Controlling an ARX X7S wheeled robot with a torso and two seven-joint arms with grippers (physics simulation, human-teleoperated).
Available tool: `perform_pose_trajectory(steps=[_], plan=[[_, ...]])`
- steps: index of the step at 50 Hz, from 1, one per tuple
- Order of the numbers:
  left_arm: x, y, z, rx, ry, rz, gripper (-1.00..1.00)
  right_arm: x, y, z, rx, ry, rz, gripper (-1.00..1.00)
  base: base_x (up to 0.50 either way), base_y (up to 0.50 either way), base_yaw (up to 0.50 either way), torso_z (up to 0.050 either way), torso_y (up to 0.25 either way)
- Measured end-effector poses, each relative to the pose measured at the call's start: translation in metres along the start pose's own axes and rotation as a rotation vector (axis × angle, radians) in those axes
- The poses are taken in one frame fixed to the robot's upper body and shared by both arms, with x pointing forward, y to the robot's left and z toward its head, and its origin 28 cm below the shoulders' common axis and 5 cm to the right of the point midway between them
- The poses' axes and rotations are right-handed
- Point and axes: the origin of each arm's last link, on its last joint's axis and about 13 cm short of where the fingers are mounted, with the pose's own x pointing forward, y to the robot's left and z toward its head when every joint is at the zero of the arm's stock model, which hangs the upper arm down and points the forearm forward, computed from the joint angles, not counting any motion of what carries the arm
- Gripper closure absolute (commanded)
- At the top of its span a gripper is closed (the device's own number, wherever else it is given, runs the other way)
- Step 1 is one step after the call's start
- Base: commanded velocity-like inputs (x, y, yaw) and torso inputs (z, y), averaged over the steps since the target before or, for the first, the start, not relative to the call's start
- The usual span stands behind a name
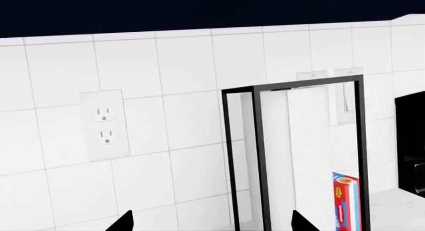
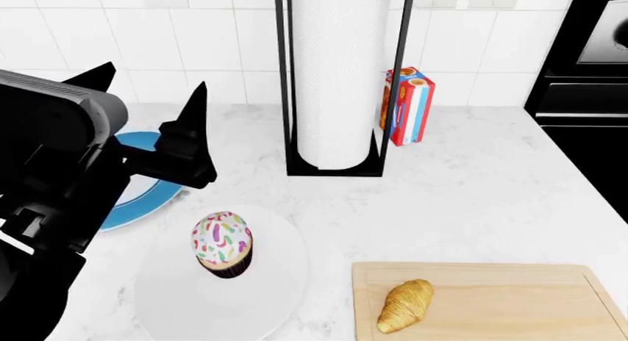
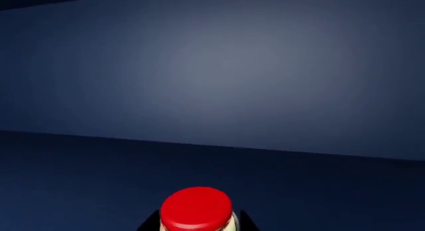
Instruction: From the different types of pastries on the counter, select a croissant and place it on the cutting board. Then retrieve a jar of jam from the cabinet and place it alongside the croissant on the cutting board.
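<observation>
The golden-brown croissant (image 2: 405, 304) lies on the light wooden cutting board (image 2: 510, 297) at the near right of the marble counter (image 2: 461, 201). The sprinkled cupcake (image 2: 223, 244) stands on a round white plate (image 2: 176, 297). My left gripper (image 2: 147, 87) is open and empty, held above the counter's left side; in the left wrist view (image 1: 212, 226) it faces the tiled wall. In the right wrist view my right gripper (image 3: 197, 223) sits inside a dark blue cabinet, its fingers tight on both sides of the red jar of jam (image 3: 196, 208). The right arm is out of the head view.
A black-framed paper towel holder (image 2: 339, 76) stands at the back of the counter, with a red-and-blue striped carton (image 2: 410, 106) beside it. A blue plate (image 2: 137, 201) lies under my left arm. A black oven (image 2: 584, 62) stands at the right. A wall socket (image 1: 104, 124) faces my left gripper.
</observation>
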Motion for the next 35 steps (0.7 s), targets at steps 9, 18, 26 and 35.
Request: perform_pose_trajectory(steps=[9, 18, 26, 35], plan=[[0.0, 0.0, -0.001, -0.001, 0.001, 0.0, -1.0, -0.001, -0.001, 0.003, -0.046, -0.026, -0.011, 1.0, 0.0, 0.0, 0.0, 0.0, 0.0], [0.0, 0.0, -0.001, -0.001, 0.002, -0.001, -1.0, -0.011, 0.0, 0.017, -0.086, -0.096, -0.004, 1.0, 0.0, 0.0, 0.0, 0.0, 0.0], [0.0, -0.001, -0.001, -0.002, 0.002, -0.002, -1.0, -0.026, 0.0, 0.03, -0.103, -0.156, 0.022, 1.0, 0.0, 0.0, 0.0, 0.0, 0.0], [0.001, -0.001, 0.0, -0.003, -0.001, -0.002, -1.0, -0.048, -0.002, 0.04, -0.106, -0.199, 0.077, 1.0, 0.0, 0.0, 0.0, 0.0, 0.0]])
